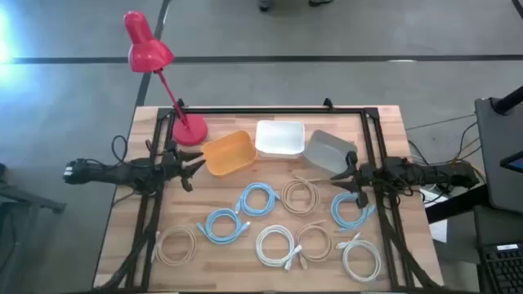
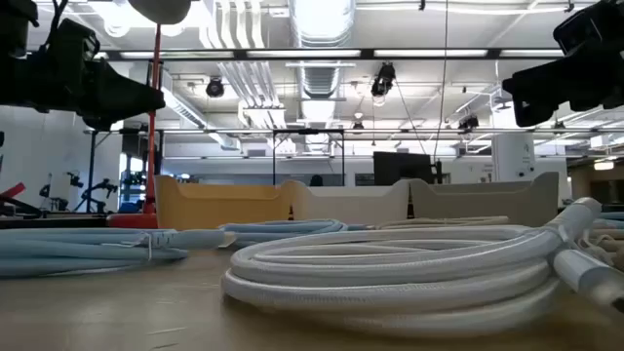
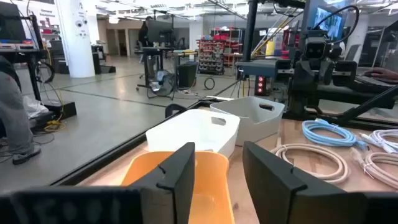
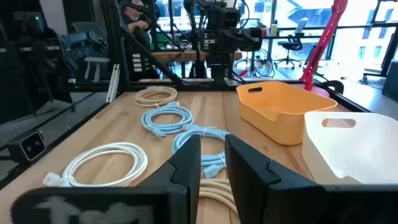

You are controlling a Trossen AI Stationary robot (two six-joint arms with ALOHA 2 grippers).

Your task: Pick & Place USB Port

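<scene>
Several coiled USB cables lie flat on the wooden table: blue coils [image 1: 257, 198] [image 1: 222, 226] [image 1: 351, 211], beige coils [image 1: 300, 194] [image 1: 176, 243] and white coils [image 1: 276, 245] [image 1: 359, 257]. Three bins stand in a row at the far side: orange [image 1: 229, 153], white [image 1: 279, 137] and grey [image 1: 328, 149]. My left gripper [image 1: 196, 169] [image 3: 217, 177] hovers open beside the orange bin's left end. My right gripper [image 1: 337, 181] [image 4: 213, 165] hovers open near the grey bin's near corner, above the table between a beige and a blue coil. Neither touches anything.
A red desk lamp [image 1: 189, 129] stands on the far left corner of the table, its head reaching beyond the far edge. A dark frame [image 1: 372, 139] runs along the table's sides and far edge. In the low view a white coil [image 2: 390, 263] fills the near foreground.
</scene>
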